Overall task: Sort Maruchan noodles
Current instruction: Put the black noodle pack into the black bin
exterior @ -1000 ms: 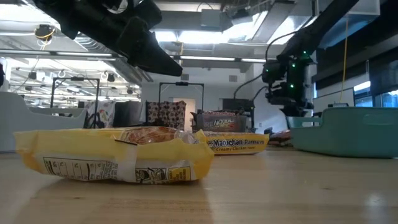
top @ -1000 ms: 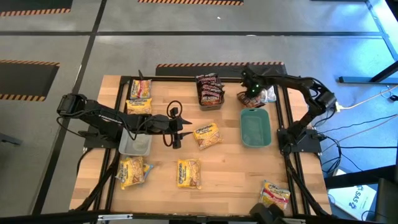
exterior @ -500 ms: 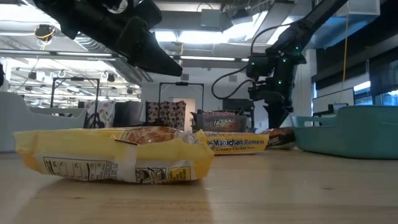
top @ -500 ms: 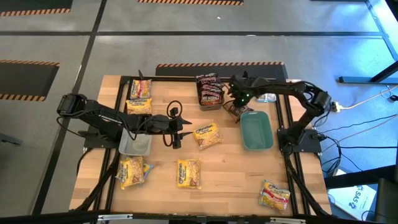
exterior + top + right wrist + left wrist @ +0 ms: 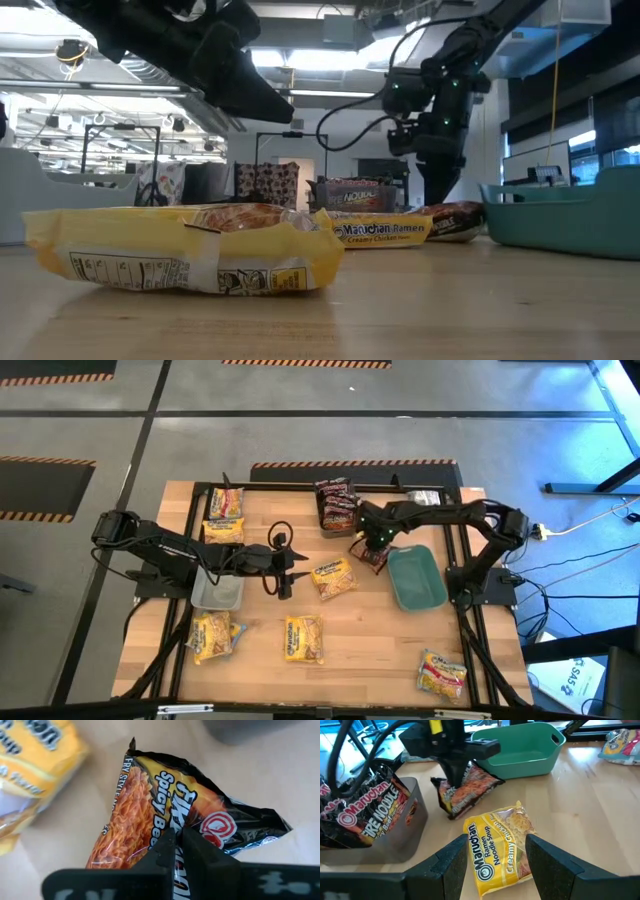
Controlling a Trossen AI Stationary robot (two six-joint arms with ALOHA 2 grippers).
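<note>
**Red packet pinched beside teal dish**

From above: right gripper clamped on dark red-orange packet, between grey bin and teal dish; long axis slanted. Left gripper hung half-spread, empty, beside yellow packet.

Right wrist: pinched mid-packet; glossy, flame-printed.

Left wrist: stood parted before yellow packet.

Pkt pinched in right gripper: black w/ orange noodle print, "Spicy Beef" pkt. Yellow pkt betw. left gripper fingers; teal dish beyond.
</note>
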